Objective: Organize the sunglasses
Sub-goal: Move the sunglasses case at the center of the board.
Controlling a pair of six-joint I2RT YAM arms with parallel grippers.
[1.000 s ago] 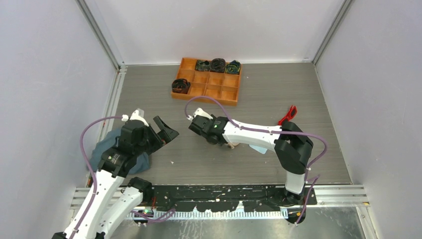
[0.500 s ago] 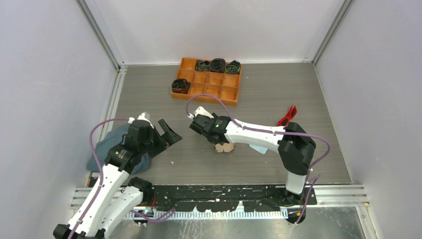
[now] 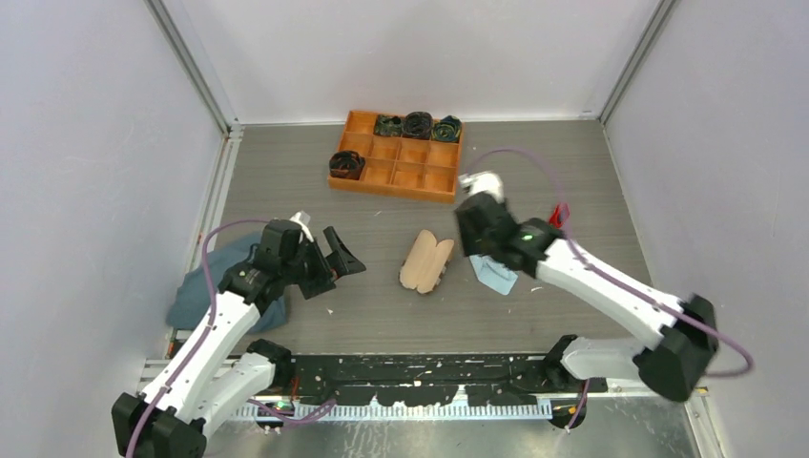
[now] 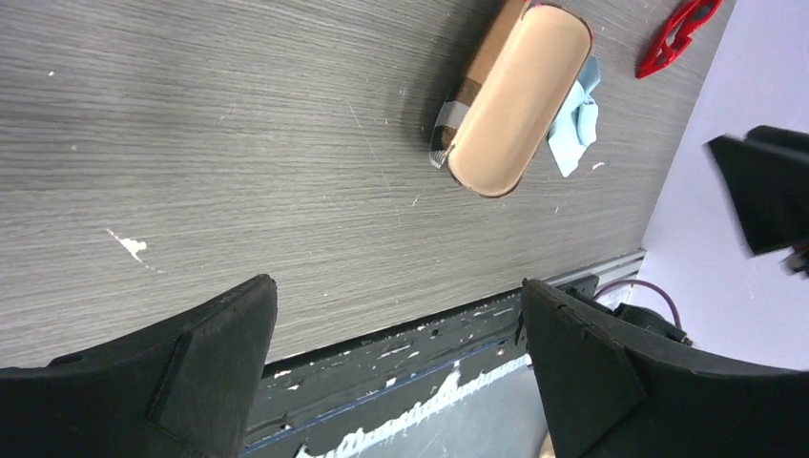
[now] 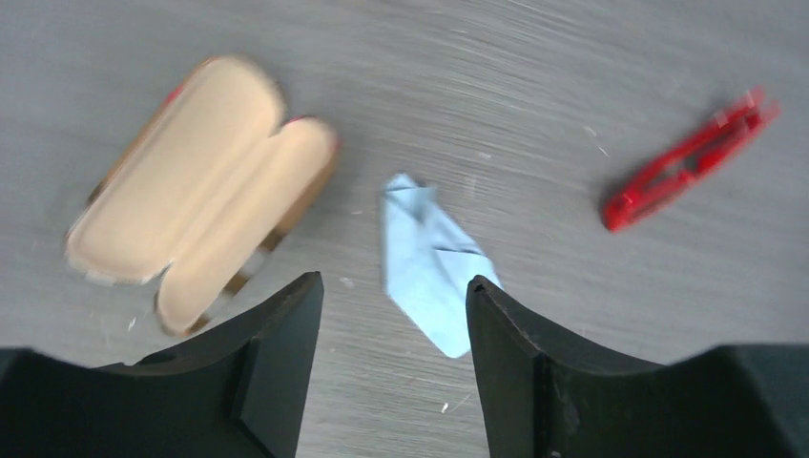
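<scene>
Left fingers (image 4: 205,367) wide apart — right fingers (image 5: 272,377) parted — both empty, pointing down.

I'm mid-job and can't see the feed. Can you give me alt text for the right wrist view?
The right end effector hangs open and empty over a grey table. Below lie an open tan-lined glasses case at left, a light blue cloth in the middle, and the folded red sunglasses at upper right, none touching.

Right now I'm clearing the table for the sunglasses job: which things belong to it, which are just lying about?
Belong: red plastic sunglasses; probably the open tan-lined oblong case and small light blue cloth.
Lying about: orange compartment tray holding dark rolled items; crumpled grey-blue cloth at left.
</scene>
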